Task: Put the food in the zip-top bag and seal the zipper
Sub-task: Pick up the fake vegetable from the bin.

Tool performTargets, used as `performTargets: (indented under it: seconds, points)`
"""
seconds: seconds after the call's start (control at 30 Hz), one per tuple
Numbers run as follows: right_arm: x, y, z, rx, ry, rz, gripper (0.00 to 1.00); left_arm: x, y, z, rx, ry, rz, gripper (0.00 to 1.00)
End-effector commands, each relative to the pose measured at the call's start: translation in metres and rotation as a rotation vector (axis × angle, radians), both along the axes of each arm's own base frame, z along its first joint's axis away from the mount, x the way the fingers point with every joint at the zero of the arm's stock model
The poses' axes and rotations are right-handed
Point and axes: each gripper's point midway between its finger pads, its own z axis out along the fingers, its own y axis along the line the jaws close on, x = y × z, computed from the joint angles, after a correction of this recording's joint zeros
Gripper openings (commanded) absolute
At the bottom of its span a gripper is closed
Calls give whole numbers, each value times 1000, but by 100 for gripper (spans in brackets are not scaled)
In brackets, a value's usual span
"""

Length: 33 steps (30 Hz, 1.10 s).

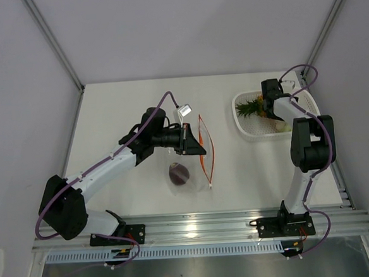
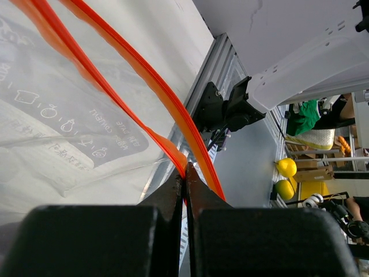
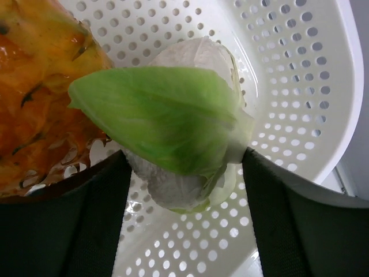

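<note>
The white tabletop [image 1: 138,104] is the biggest thing here, and both arms reach out over it. At the far right sits a white basket [image 1: 242,129] full of little holes. Near the middle lies the zip-top bag [image 1: 193,176], clear and crinkly, with its mouth facing the basket. Inside the basket is the orange pineapple [image 1: 251,106] with its spiky green top. Just beside it lies the white and pale-green vegetable piece [image 3: 173,121], touching it. The dark red-purple fruit [image 1: 179,173] looks to be inside the bag already, so one food is in and two are left to go. The zipper [image 1: 204,151] is the thin red-orange strip along the mouth, and its two sides bow apart, so the bag is open. The left gripper [image 2: 184,179] is closed tight on one side of that strip and holds the mouth up. The right gripper [image 3: 187,167] is down in the basket with a finger on each side of the vegetable piece. The fingers sit right against it, but I cannot tell if they squeeze it. So the step now looks like picking up the vegetable. Next the gripper needs a firm hold. Then it must lift the piece clear of the basket wall, carry it across to the bag, and drop it through the gap while the left gripper holds the mouth open.
</note>
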Motion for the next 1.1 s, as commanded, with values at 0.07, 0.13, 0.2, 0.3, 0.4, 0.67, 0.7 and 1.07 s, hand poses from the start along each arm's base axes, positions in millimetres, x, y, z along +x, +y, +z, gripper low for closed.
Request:
performTargets:
  seconds: [0.07,0.13,0.2,0.3,0.4,0.67,0.7,1.07]
  points:
    - [11,-10,21,-23,-94,-44,54,-1,0,13,-39,-27,-14,1]
    - [8,-9,29,-14,-110,-47,39,-1,0,12,-35,-25,-12,0]
    - [6,-8,35,-8,-122,-47,29,-1,0,12,-33,-22,-10,0]
    - [1,-6,52,-1,-145,-37,19,0,0,13,-34,-24,-4,1]
    - [-5,-6,78,10,-188,-29,5,1,0,13,-26,-24,-2,1]
    - [-17,24,142,175,-347,94,1,4,0,18,-15,-20,7,1]
    - [-21,32,155,214,-381,126,1,5,-1,22,-21,-26,8,1]
    - [-75,196,221,744,-532,745,1,15,-5,26,-6,-9,13,1]
